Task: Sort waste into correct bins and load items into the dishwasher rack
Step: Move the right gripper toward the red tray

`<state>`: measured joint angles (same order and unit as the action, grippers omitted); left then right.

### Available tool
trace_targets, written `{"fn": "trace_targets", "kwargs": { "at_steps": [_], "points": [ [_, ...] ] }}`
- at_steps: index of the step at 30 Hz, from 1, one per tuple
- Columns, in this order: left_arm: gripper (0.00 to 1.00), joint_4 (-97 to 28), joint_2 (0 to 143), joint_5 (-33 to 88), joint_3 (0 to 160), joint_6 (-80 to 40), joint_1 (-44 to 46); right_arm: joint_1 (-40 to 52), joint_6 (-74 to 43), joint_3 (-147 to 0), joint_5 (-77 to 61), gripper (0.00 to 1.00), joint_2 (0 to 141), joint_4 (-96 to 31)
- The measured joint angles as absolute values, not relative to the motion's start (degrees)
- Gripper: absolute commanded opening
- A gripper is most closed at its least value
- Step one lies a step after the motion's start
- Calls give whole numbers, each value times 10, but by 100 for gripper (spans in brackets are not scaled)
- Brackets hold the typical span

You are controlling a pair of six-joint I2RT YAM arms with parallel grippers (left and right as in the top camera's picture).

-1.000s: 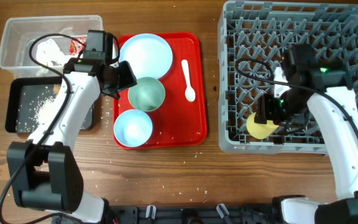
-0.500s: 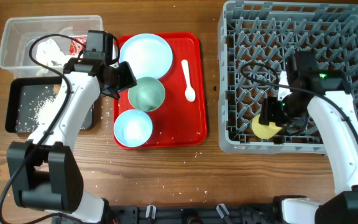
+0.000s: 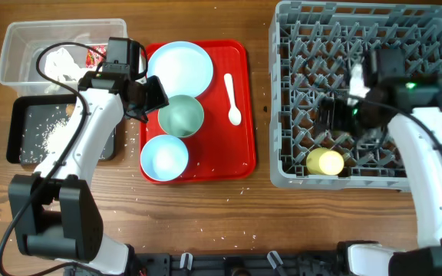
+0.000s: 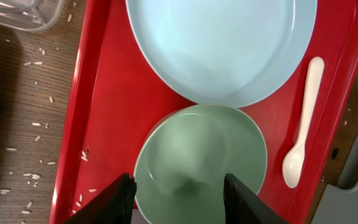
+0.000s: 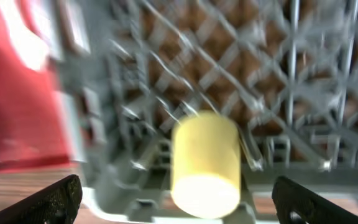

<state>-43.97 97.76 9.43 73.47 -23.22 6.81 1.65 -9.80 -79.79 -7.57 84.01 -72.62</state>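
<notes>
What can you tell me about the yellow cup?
The cup is small, plain yellow and cylindrical, plastic by its look, with one paler round end. It seems to lie tilted among the grey pegs near the front edge of the rack, resting on them. The wrist view is blurred. The right gripper is open above it, not touching.

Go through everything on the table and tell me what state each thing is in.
dishwasher rack: holds the yellow cup
yellow cup: on its side, unheld
right claw: open, above the cup
left claw: open, over the green bowl
green bowl: upright, empty
blue bowl: upright, empty
plate: empty, on the red tray
spoon: lying flat
clear tub: holds paper, wrapper
black tray: strewn with crumbs
</notes>
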Motion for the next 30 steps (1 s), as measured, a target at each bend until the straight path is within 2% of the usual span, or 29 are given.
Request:
{"fn": "trace_targets", "kwargs": {
  "at_steps": [4,8,13,17,20,21,24,27,30],
  "points": [
    [48,-442,978,94,735,-210,70,21,-74,-867,-185,99,840,-642],
    [51,-444,978,92,735,-176,87,71,-78,-868,-233,98,842,-577],
    [51,-446,978,88,735,-128,132,162,-125,-868,-218,100,861,-532],
    [51,-456,978,86,736,-123,130,192,-170,-868,-185,100,865,-507],
    [54,-486,973,83,759,-121,102,224,-197,-868,-161,93,880,-474],
    [63,-489,966,82,768,-120,90,243,-208,-868,-154,91,894,-450],
    [68,-489,924,82,784,-116,44,298,-255,-868,-121,87,953,-389],
    [88,-506,908,81,788,-117,-20,343,-282,-868,-89,79,1022,-354],
    [93,-515,908,80,788,-125,-61,355,-296,-868,-78,72,1077,-333]
  ]
}}
